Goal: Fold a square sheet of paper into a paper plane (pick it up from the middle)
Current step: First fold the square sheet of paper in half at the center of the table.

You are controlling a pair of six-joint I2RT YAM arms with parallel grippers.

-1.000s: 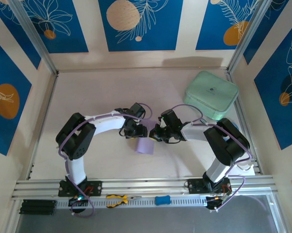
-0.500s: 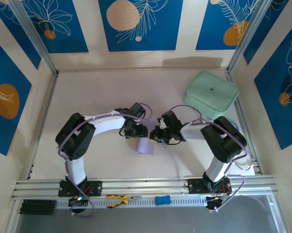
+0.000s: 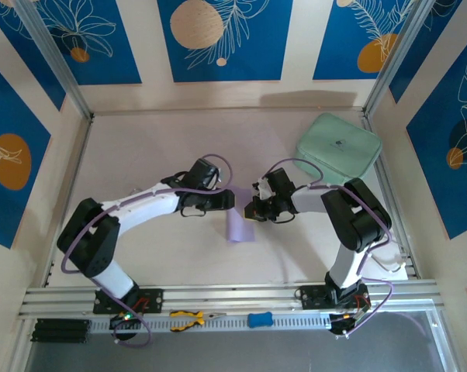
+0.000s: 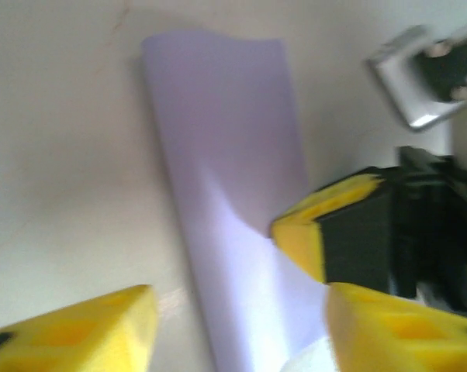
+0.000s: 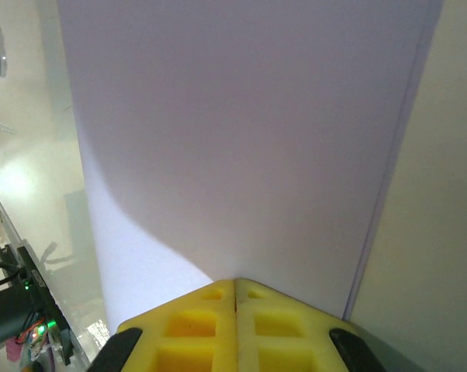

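Right wrist view: the right jaws are seen pressed together, the right pads (image 5: 210,314) pinching one edge of the square sheet of paper (image 5: 233,139), which is spread away from them, pale lavender and gently curved. In the left wrist view the left jaws are seen spread, with the left pads (image 4: 86,332) set to either side of the sheet's lower end; contact cannot be told. In the top external view the sheet is seen over the table (image 3: 156,139), left of the mint-green case (image 3: 338,151) and nearer the arm bases than the case, well apart from it.
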